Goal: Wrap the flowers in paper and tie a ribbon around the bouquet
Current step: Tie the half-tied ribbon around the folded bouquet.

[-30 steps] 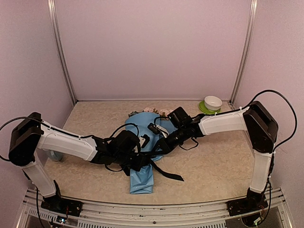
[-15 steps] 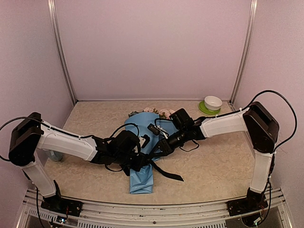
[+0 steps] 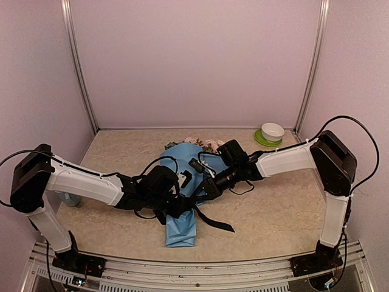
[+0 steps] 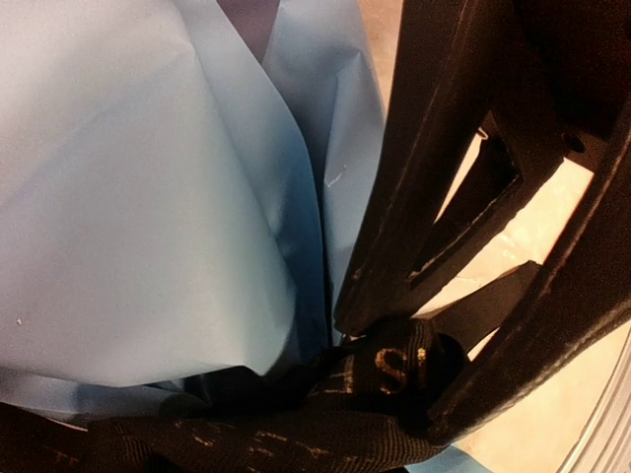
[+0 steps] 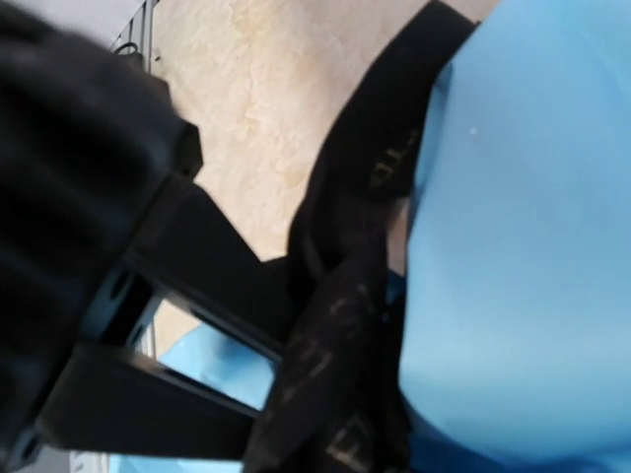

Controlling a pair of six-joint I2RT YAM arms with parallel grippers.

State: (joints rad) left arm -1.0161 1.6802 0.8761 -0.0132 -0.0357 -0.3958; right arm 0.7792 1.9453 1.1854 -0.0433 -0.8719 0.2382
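The bouquet [image 3: 181, 230] is laid in the middle of the table [image 3: 273, 207], with the flowers [image 3: 203, 143] at the far end. The ribbon [image 3: 216, 222] is wound round its middle. The knot is pinched in the narrow left gripper [image 4: 399, 379]. Whether anything is held by the right gripper [image 3: 205, 190] cannot be told. If the knot is let go too soon, it may slip loose and the paper [image 4: 148, 197] may open. 1 bowl [image 3: 272, 131] is set well apart, so nothing is blocked.
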